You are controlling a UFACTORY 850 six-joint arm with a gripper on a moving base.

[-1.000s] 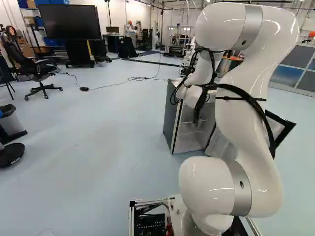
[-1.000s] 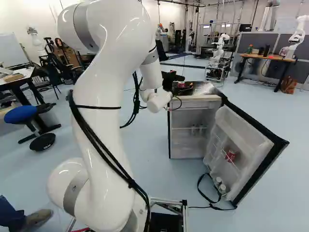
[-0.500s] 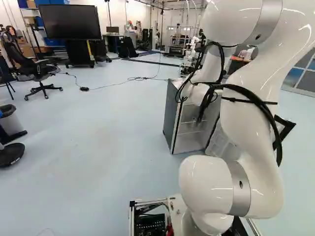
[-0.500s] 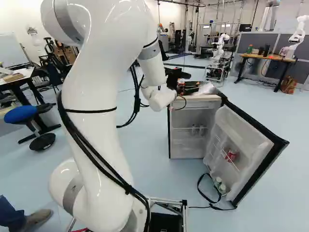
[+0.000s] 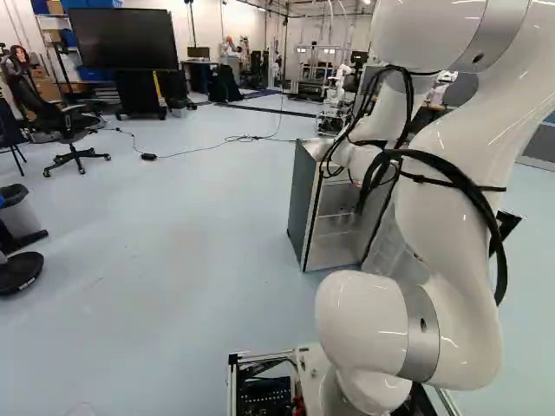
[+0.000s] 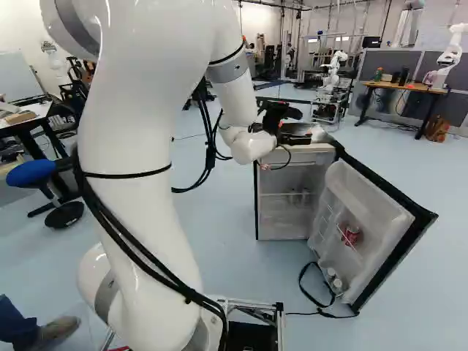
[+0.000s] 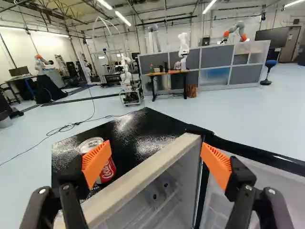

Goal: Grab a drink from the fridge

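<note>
While the pincer (image 6: 295,124) gapes wide, a red can (image 7: 107,172) stands beyond one orange pad (image 7: 96,162).

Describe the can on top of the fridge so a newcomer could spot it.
Find the open fridge, then its black top. A red can with a silver lid stands there. Unlike the other red can, in the door, it is outside.

Left base view: black office chair (image 5: 65,121), large dark screen (image 5: 121,39), cable (image 5: 227,140) across floor (image 5: 173,225) | right base view: blue-seated stool (image 6: 33,173) at left; green bottle (image 6: 378,74) on wooden tabletop (image 6: 409,87), near grey partition (image 6: 380,64)
</note>
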